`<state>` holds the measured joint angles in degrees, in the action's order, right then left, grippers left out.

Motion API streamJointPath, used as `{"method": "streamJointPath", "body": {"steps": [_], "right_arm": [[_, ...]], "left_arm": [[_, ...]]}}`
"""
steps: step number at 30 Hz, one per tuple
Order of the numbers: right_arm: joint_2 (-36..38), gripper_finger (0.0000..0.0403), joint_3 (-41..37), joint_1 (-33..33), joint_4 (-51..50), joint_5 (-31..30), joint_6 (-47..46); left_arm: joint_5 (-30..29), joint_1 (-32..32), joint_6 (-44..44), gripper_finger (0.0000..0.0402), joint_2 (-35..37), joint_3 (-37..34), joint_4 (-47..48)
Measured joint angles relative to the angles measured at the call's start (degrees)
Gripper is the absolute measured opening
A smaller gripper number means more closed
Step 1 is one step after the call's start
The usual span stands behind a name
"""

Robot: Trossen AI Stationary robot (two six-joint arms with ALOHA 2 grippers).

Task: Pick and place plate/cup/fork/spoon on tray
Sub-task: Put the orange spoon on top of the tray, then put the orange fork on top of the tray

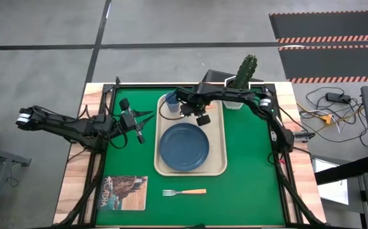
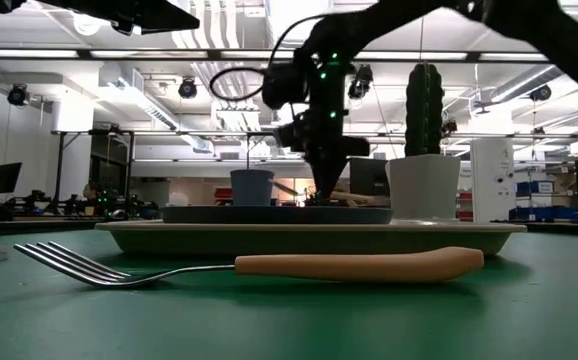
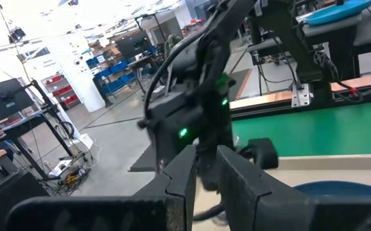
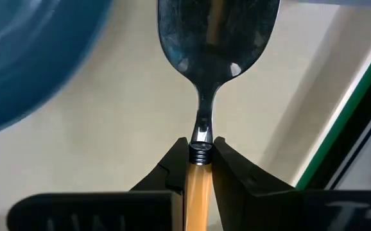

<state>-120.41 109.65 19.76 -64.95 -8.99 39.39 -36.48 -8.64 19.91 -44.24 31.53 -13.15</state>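
Observation:
The cream tray (image 1: 217, 166) lies mid-table with the dark blue plate (image 1: 184, 147) on its near half. The small blue cup (image 1: 170, 100) stands in its far left corner. My right gripper (image 1: 195, 114) is low over the tray's far half, beyond the plate, shut on the spoon (image 4: 217, 38). The spoon's silver bowl sticks out ahead of the fingers over the tray floor (image 4: 108, 141). The fork (image 1: 184, 191) lies flat on the green mat near the table's near edge. My left gripper (image 1: 149, 117) is open and empty, just left of the tray. My right gripper pinches the spoon between its two fingers at the orange handle's bowl end (image 4: 198, 168), just behind the metal neck. The handle runs back along the fingers. The fingers slant down from above. Whether the bowl rests on the tray I cannot tell.
A white pot with a cactus (image 1: 242, 81) stands at the far edge, right of the tray. A picture-covered booklet (image 1: 123, 192) lies at the near left. Bare green mat (image 1: 254, 172) lies right of the tray.

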Motion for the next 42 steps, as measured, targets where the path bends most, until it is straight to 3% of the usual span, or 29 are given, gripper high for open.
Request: {"method": "streamJointPath", "body": {"steps": [11, 27, 37, 42], "right_arm": [[-9.17, 0.0034, 7.18, 5.08, -4.61, 0.17, -2.22], [-9.92, 0.0035, 6.53, 8.25, -1.78, -0.08, -5.02], [-9.89, 0.0098, 6.56, 8.43, -0.52, -0.08, -5.95], [-9.58, 0.0105, 8.46, 8.39, -3.89, -0.04, -8.35]], "left_arm": [[0.0, 0.0, 0.01, 0.0044, 0.01, 0.0, 0.04], [-0.01, 0.0, 0.04, 0.0044, 0.02, 0.0, 0.07], [-0.01, 0.0, 0.04, 0.0044, 0.02, 0.0, 0.07], [-0.01, 0.0, 0.04, 0.0044, 0.02, 0.0, 0.06]]}}
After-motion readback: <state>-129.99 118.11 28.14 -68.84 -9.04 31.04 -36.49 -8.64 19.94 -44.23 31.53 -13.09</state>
